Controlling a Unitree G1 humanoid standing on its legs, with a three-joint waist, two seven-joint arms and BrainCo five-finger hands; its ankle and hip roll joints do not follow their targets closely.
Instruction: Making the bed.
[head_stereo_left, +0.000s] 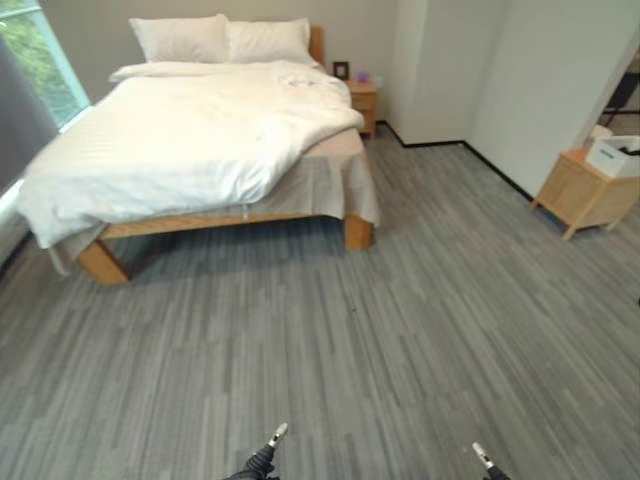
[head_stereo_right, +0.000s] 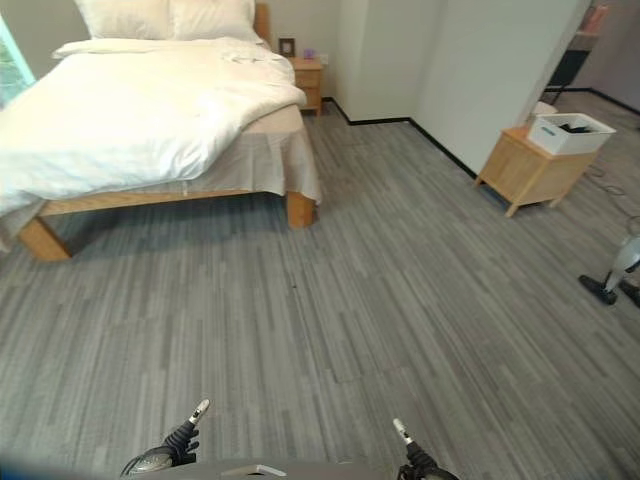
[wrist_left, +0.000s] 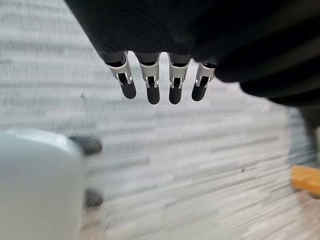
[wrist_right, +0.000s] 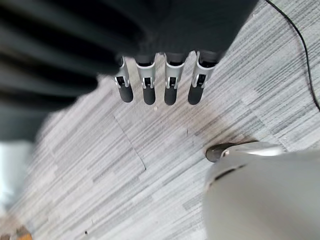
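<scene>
The bed (head_stereo_left: 200, 226), on a wooden frame, stands at the far left of the room. A white duvet (head_stereo_left: 190, 130) lies rumpled and askew on it and hangs over the left side. At the near right corner the beige sheet (head_stereo_left: 335, 178) is bare. Two white pillows (head_stereo_left: 225, 40) rest at the head. My left hand (head_stereo_left: 265, 455) and right hand (head_stereo_left: 487, 462) hang low at the near edge, well short of the bed. In the wrist views the left fingers (wrist_left: 152, 87) and the right fingers (wrist_right: 157, 87) are relaxed over grey floor and hold nothing.
A small nightstand (head_stereo_left: 364, 100) stands by the bed's head. At the right wall a wooden cabinet (head_stereo_left: 583, 190) carries a white box (head_stereo_left: 615, 155). A window (head_stereo_left: 40, 60) is at the far left. A stand's dark base (head_stereo_right: 610, 285) sits on the floor at right.
</scene>
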